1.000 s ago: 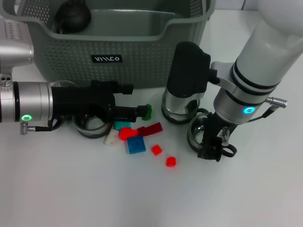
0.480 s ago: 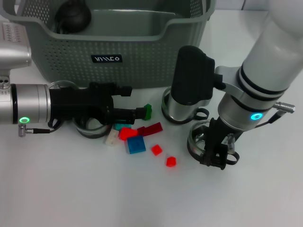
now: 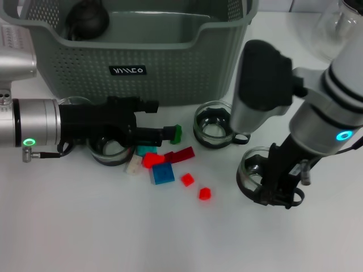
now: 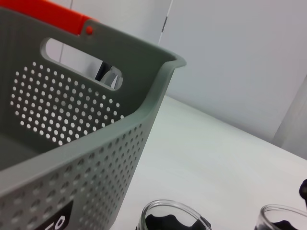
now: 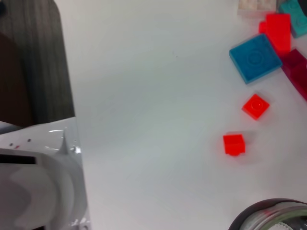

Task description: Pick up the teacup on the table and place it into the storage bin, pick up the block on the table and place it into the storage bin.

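The right end effector point(image 3: 278, 184) is closed on the rim of a glass teacup point(image 3: 255, 173), which sits low over or on the counter point(image 3: 102, 226) in front of the bin's point(image 3: 170, 73) right corner; whether the cup has left the surface cannot be told. A second cup point(image 3: 212, 126) stands just beside the bin, between the two arms. To do this step well, the arm should lift the cup straight up until it clears the bin's high right wall, keep it level, carry it over the inside and let go low so the glass does not drop. The grip on a thin rim looks prone to slipping, so a slow swing is wise.

The left end effector point(image 3: 168, 134) lies low over the counter, open and empty beside a green block point(image 3: 177, 133), with a third cup point(image 3: 109, 148) under its arm and loose blocks point(image 3: 161, 164) just beside it. A dark object point(image 3: 86, 20) lies in the bin's back left corner.

The head view alone shows both arms and the right one's grasp. The left wrist view shows the bin's perforated wall, handle slot and an orange strip point(image 4: 53, 14) on its rim, not seen from above. The right wrist view shows the small red blocks point(image 5: 234, 144) from above and only an edge of the held cup.
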`<act>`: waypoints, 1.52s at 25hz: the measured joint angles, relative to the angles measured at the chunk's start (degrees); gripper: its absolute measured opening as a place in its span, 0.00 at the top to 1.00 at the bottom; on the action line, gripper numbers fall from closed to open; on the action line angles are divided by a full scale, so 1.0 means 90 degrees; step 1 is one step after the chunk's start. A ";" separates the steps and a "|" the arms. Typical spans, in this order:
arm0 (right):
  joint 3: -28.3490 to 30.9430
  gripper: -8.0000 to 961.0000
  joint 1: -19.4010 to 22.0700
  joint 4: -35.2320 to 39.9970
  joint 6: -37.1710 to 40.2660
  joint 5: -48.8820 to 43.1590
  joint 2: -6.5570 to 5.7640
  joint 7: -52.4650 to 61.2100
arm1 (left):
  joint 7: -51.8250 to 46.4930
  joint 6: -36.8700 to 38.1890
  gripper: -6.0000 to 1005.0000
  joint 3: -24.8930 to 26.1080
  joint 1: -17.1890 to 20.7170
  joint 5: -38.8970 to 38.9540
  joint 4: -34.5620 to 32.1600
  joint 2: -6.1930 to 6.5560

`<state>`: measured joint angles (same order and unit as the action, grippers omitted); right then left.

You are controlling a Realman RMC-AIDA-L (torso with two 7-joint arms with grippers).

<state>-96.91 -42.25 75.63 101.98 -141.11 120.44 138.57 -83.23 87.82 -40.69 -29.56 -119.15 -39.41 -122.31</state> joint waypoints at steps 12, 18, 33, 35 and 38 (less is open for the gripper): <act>0.2554 0.92 -0.0283 0.0351 0.1247 0.0598 -0.0058 -0.0711 | 0.0019 -0.0027 0.15 0.0010 0.0015 0.0126 0.0020 0.0067; 0.3402 0.91 -0.0561 0.0825 0.1373 0.1405 -0.0251 -0.0339 | 0.0002 0.0061 0.14 -0.0063 0.0130 0.0048 0.0037 0.0113; 0.5078 0.89 -0.2498 0.0165 -0.0242 0.0565 -0.0024 -0.0128 | 0.0115 0.0430 0.14 -0.0079 0.0163 0.0035 0.0050 0.0092; 0.4781 0.89 -0.2656 -0.0095 -0.0933 0.0051 -0.0004 -0.0165 | 0.0147 0.0416 0.14 -0.0079 0.0156 0.0036 0.0053 0.0085; 0.4178 0.89 -0.2831 -0.0679 -0.1950 -0.0407 0.0009 -0.0252 | 0.0162 0.0429 0.14 -0.0070 0.0146 0.0067 0.0053 0.0100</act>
<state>-59.31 -67.73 69.53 84.43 -144.77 120.52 136.30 -81.77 91.68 -41.32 -28.25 -118.54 -38.93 -121.41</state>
